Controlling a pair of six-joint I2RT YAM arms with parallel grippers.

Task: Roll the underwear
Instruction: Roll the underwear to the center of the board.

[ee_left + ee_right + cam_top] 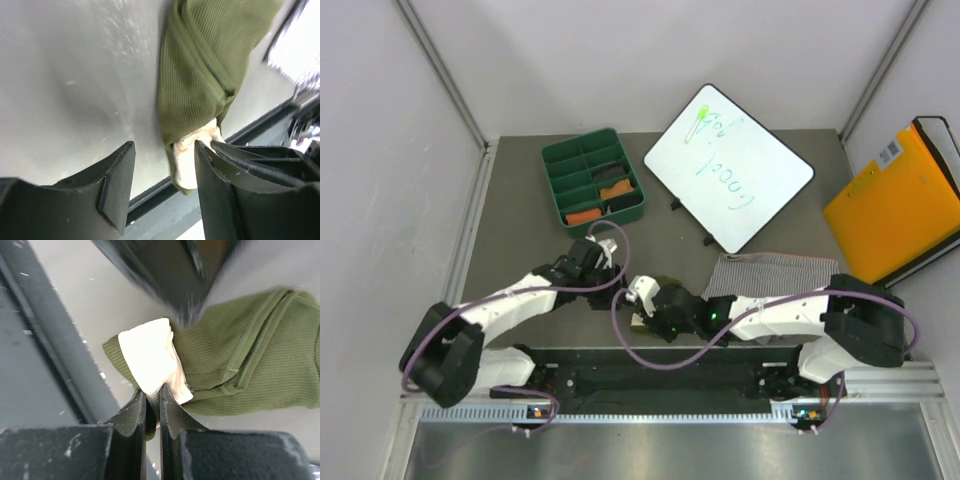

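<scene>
The olive green underwear (250,360) lies bunched on the grey table, its cream waistband (147,355) toward the front rail. My right gripper (153,392) is shut on that waistband. In the left wrist view my left gripper (165,167) stands open above and beside the same waistband end (192,160), clear of the cloth. From above, both grippers, the left (618,283) and the right (642,308), meet at the olive underwear (666,283), which is mostly hidden. A grey-white striped underwear (775,270) lies flat to the right, partly under my right arm.
A green divided tray (552,160) at the back left holds rolled dark and orange cloths. A whiteboard (728,165) stands behind the middle, and an orange folder (895,205) leans at the right wall. The black front rail (30,340) runs close beside the waistband.
</scene>
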